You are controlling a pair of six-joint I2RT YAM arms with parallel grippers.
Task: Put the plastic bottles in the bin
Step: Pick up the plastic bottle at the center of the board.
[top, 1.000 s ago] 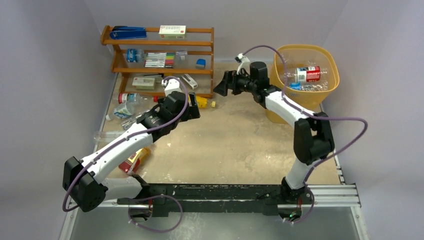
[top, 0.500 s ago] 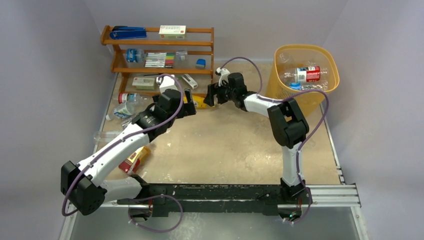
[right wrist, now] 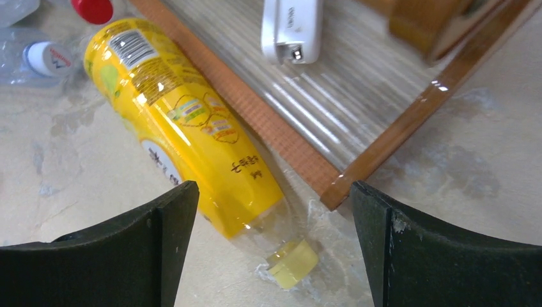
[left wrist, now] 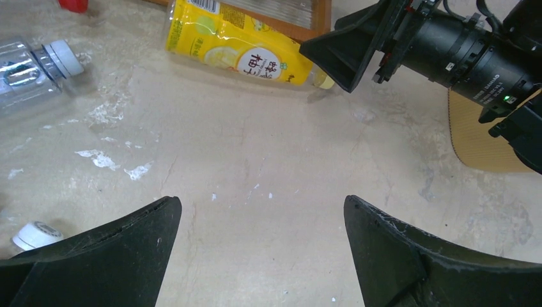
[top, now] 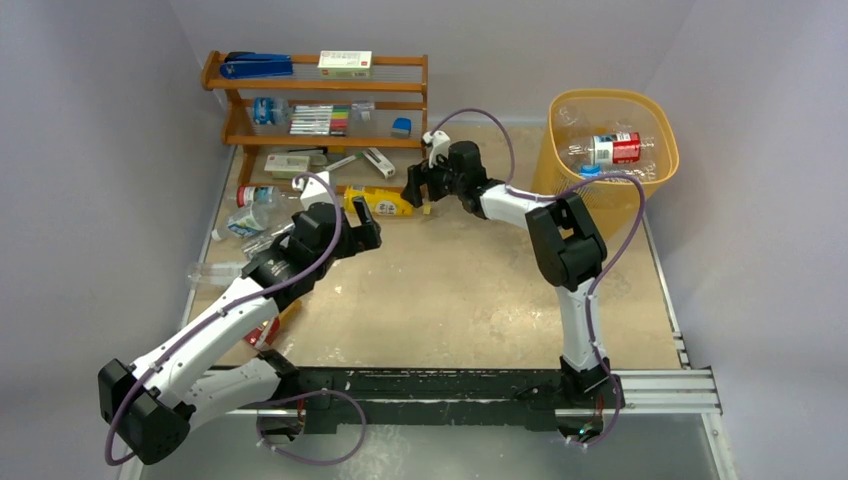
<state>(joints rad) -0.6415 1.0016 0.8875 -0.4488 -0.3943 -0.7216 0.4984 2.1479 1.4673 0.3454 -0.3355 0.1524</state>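
- The left arm (top: 230,300) stretches from its base at 7 o'clock toward the middle of the beige table (top: 480,290), forearm low. The left gripper (top: 365,232) points to 2 o'clock over bare surface, jaws spread wide and grasping nothing.
- The right arm (top: 565,245) folds sharply at the elbow and reaches to 11 o'clock. The right gripper (right wrist: 273,187) tips down at the foot of the brown wooden shelf rack (top: 315,85).
- Its jaws are released, one on each side of the cap end of a yellow plastic bottle with a yellow cap (right wrist: 185,128). That bottle lies on its side against the rack's lowest board; whether either jaw touches it cannot be told.
- The translucent yellow-orange bin (top: 610,93) stands at 2 o'clock, well apart from both grippers. A clear bottle with a red label (top: 615,148) lies inside, and the others around it are too jumbled to count.
- More clear bottles (top: 250,195) lie at 9 to 10 o'clock by the table's left edge. An amber bottle with a red label (top: 268,328) is largely hidden beneath the left forearm.
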